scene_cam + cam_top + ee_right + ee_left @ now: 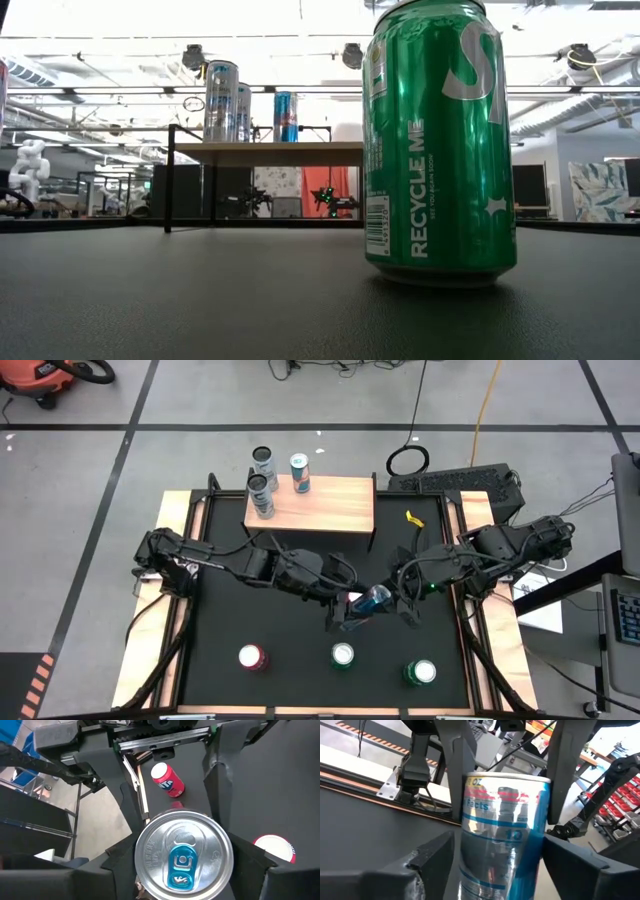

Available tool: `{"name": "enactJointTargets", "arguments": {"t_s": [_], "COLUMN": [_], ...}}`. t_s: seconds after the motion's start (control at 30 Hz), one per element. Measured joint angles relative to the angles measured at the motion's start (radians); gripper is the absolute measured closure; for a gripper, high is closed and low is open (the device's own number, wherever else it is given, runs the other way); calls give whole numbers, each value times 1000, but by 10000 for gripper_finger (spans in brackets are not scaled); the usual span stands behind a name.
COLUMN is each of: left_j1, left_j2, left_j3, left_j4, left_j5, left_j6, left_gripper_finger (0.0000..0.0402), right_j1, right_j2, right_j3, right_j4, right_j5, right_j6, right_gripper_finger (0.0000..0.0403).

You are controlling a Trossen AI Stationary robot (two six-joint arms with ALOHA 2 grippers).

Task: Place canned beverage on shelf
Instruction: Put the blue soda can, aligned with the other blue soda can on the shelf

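Blue can (372,601) between both grippers' fingers (432,855)

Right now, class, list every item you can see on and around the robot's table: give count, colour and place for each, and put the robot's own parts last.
Shelf: one, light wood on black legs, far side of the black table.
Cans on shelf: three, two silver at its left end, one blue-and-silver beside them.
Blue can: one, blue and silver, mid-table, between both claws.
Near-edge cans: three, red left, green middle, green right.
Yellow scrap: one, on the table right of the shelf.
Orange vacuum: one, on the floor, far left.
Left claw: fingers either side of the blue can.
Right claw: gripping the blue can.
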Motion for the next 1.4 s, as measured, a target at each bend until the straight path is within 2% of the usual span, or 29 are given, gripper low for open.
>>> {"name": "enactJointTargets", "arguments": {"t_s": [0.33,1.4], "left_j1": [4,4], "left_j2": [0,0], "left_j3": [-1,-2], "left_j4": [-3,26], "left_j5": [8,6], "left_j6": [0,1], "left_gripper_finger": [161,165], "right_j1": [0,0], "right_j2": [2,3], "right_j3": [0,0], "right_j4": [0,16], "right_j5": [-1,0], "right_j6": [5,0], "right_gripper_finger": [179,157]}}
